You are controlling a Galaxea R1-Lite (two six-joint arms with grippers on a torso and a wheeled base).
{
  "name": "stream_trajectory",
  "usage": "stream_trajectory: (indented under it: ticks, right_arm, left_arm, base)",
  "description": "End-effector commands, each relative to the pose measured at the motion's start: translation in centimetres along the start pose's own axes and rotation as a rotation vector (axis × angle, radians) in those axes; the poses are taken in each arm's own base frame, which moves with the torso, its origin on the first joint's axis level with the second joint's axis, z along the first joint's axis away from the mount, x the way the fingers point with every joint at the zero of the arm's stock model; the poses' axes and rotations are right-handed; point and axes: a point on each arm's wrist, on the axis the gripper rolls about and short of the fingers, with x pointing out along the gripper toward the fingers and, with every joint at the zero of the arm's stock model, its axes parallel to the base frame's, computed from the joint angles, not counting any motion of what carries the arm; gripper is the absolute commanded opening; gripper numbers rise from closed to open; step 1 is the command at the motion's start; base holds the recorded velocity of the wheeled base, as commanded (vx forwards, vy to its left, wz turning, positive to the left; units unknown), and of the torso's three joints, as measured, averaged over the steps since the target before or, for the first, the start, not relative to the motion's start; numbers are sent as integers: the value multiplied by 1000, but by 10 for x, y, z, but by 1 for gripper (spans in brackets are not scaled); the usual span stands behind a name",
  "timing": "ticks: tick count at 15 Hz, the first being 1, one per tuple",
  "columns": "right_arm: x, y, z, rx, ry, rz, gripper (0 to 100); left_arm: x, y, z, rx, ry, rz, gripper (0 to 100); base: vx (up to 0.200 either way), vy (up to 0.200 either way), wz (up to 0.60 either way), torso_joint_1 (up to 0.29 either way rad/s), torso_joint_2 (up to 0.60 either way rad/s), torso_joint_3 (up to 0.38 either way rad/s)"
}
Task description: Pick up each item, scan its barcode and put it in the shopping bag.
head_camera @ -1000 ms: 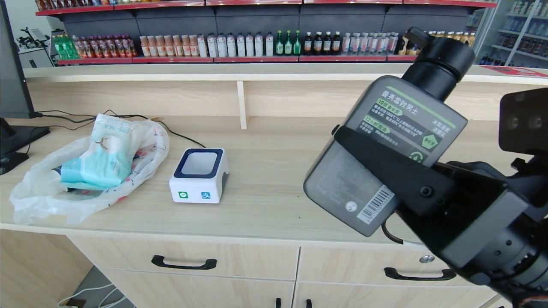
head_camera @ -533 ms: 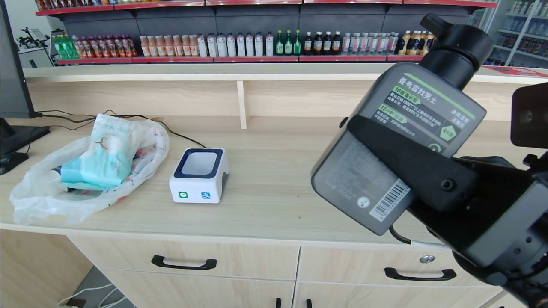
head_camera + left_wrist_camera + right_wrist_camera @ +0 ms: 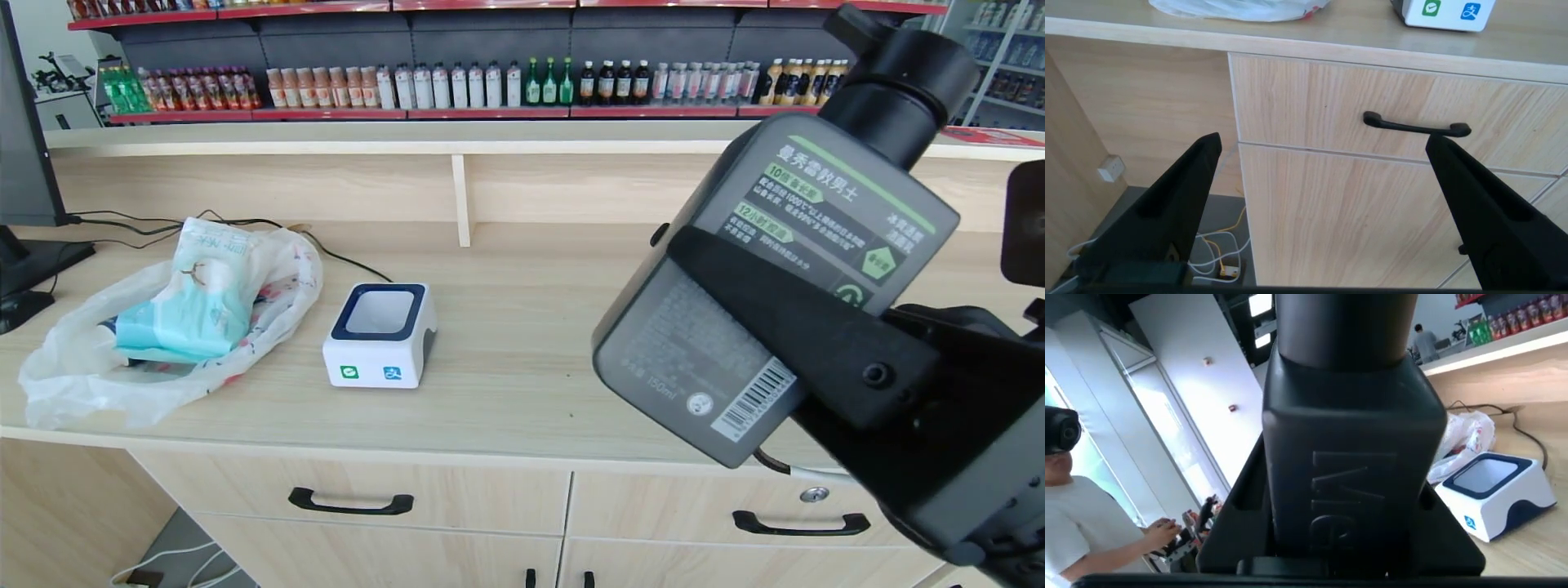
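bottle [image 3: 694,343]: clamped in the right hand [image 3: 718,278], raised and tilted over the right side of the tabletop [image 3: 522,343], barcode [image 3: 755,400] turned toward the head view.
left hand [image 3: 1323,143]: spread wide, empty, held low before a drawer handle [image 3: 1417,125].
shopping bag [image 3: 82,367]: laid left of the scanner [image 3: 380,335], a teal pack [image 3: 188,318] inside.

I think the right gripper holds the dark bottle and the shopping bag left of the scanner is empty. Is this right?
Not quite. The shopping bag is not empty: the head view shows a light-blue pack in it. The right gripper does hold the dark bottle.
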Motion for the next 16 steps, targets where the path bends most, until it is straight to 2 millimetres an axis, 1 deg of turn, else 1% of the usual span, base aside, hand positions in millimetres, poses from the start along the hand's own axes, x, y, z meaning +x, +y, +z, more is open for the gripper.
stream_trajectory:
  ticks: [1, 3, 4, 5, 6, 8, 9, 11, 12, 14, 16]
  right_arm:
    - [0, -2, -6, -19, 20, -7, 0]
    - [6, -5, -8, -67, 23, -4, 0]
    - [9, -10, -6, -132, 8, -19, 0]
    - [7, -18, -10, -191, 25, -56, 0]
    - [1, -37, -19, -317, 69, -153, 0]
    - [-8, -52, -14, -418, 73, -253, 0]
    - [-11, -61, -10, -479, 72, -293, 0]
    - [-27, -90, 9, -623, 68, -430, 0]
    - [-37, -100, 17, -668, 70, -489, 0]
    - [-55, -116, 30, -717, 74, -595, 0]
    - [-66, -127, 42, -748, 59, -669, 0]
  left_arm:
    - [0, 0, 0, 0, -1, -1, 100]
    - [0, 0, 0, 0, -1, 0, 100]
    - [0, 0, 0, 0, -1, 0, 100]
    - [0, 0, 0, 0, -1, -1, 100]
    - [0, 0, 0, 0, -1, -1, 100]
    - [0, 0, 0, 0, -1, 0, 100]
    - [0, 0, 0, 0, -1, -1, 100]
    - [0, 0, 0, 0, -1, -1, 100]
    - [0, 0, 0, 0, -1, 0, 100]
    - [0, 0, 0, 0, -1, 0, 100]
    - [0, 0, 0, 0, -1, 0, 100]
  base:
    - [0, 0, 0, 0, 0, 0]
    - [0, 0, 0, 0, 0, 0]
    - [0, 0, 0, 0, 0, 0]
    - [0, 0, 0, 0, 0, 0]
    - [0, 0, 0, 0, 0, 0]
    - [0, 0, 0, 0, 0, 0]
    - [0, 0, 0, 0, 0, 0]
    - [0, 0, 0, 0, 0, 0]
    - [0, 0, 0, 0, 0, 0]
    - [0, 0, 0, 0, 0, 0]
    - [0, 0, 0, 0, 0, 0]
